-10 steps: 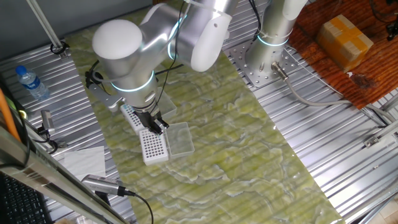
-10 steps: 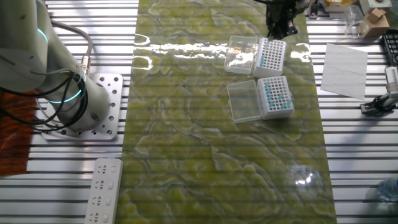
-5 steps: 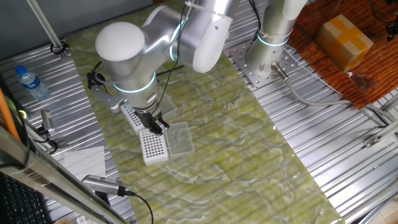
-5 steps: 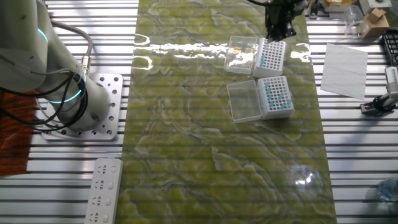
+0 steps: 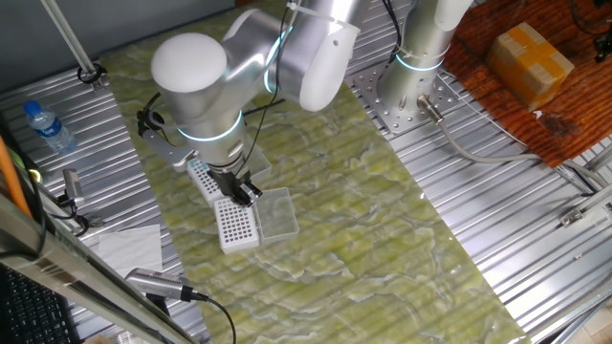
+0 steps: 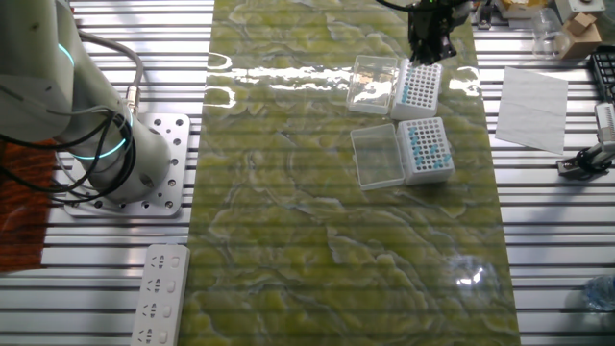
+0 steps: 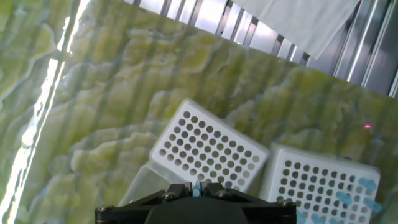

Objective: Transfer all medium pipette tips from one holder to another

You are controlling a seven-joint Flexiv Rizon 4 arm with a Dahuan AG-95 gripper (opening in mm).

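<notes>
Medium pipette tips [image 6: 424, 146]: light-blue dots in rows in a white grid holder [image 6: 427, 171] on the green marbled mat [image 6: 288, 211], seen in the other fixed view. A second white holder [image 6: 419, 88] sits just beyond it, touching or nearly so, also with some blue tips in its grid. Each holder has a clear lid [image 6: 377, 156] lying open at its side.

Gripper [image 6: 430, 40] hangs directly above the far end of the second holder in that view, fingers pointing down. Whether they touch the grid cannot be told from there.

Hand view: a single blue tip [image 7: 197, 185] sits pinched between the two dark fingers [image 7: 176, 190], which are drawn close together around it. Below the fingers lies a white holder [image 7: 209, 147] whose visible holes look dark and bare. To its right is the other holder [image 7: 317, 186], with a few blue tips [image 7: 365, 184] near its lower right edge. The held tip is above the near edge of the bare-looking grid, apart from the stocked corner.

One fixed view: the arm's large white joint [image 5: 191, 81] hides part of the scene; the gripper [image 5: 241, 193] shows just over a white holder [image 5: 235, 225] with its clear lid [image 5: 276, 212] alongside. Tips too small to make out here.

White paper sheet [image 6: 531, 109] lies on the slatted table [image 6: 538, 240] beside the mat.
</notes>
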